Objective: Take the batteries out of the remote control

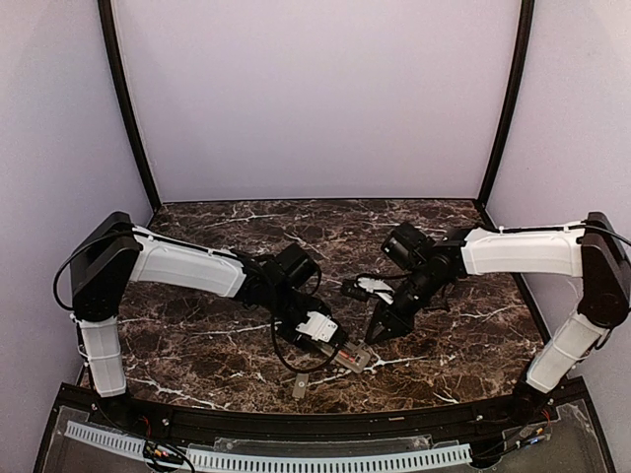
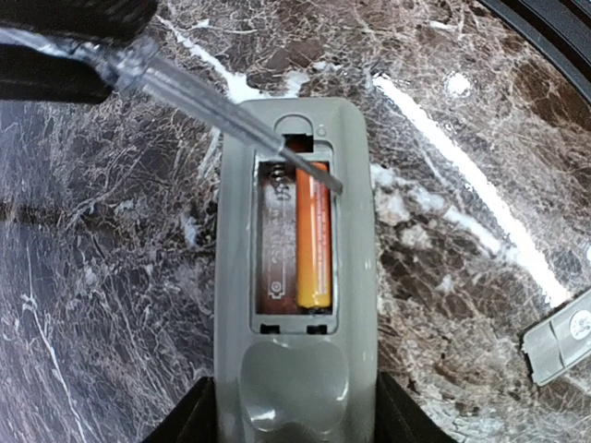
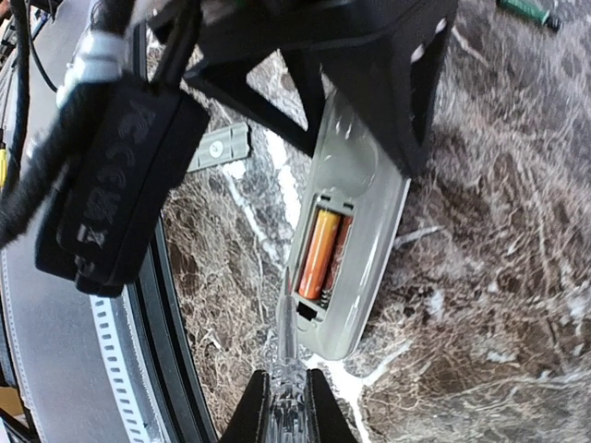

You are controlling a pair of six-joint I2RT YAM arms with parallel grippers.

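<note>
The remote control (image 2: 295, 369) sat grey back up in the lower middle of the top view. I could not tell whether it rested on the marble tabletop (image 2: 92, 277) or was held just over it. Its battery bay (image 2: 274, 245) was uncovered. The left jaws were opening at the remote's lower end, one finger at each long edge.

In the left wrist view the orange battery (image 2: 314, 235) filled the right-hand slot of the bay. The slot beside it showed a bare spring and a dark floor.

The right jaws were grasping a clear-handled tool (image 2: 185, 88). Its thin metal tip reached across the spring end of the bay, at the top of the orange battery. I could not tell whether it touched.

A small flat grey cover piece (image 2: 561, 337) lay on the tabletop at the lower right of the left wrist frame, apart from the remote. A green-handled item (image 3: 526, 11) lay in the upper right corner of the right wrist frame.
</note>
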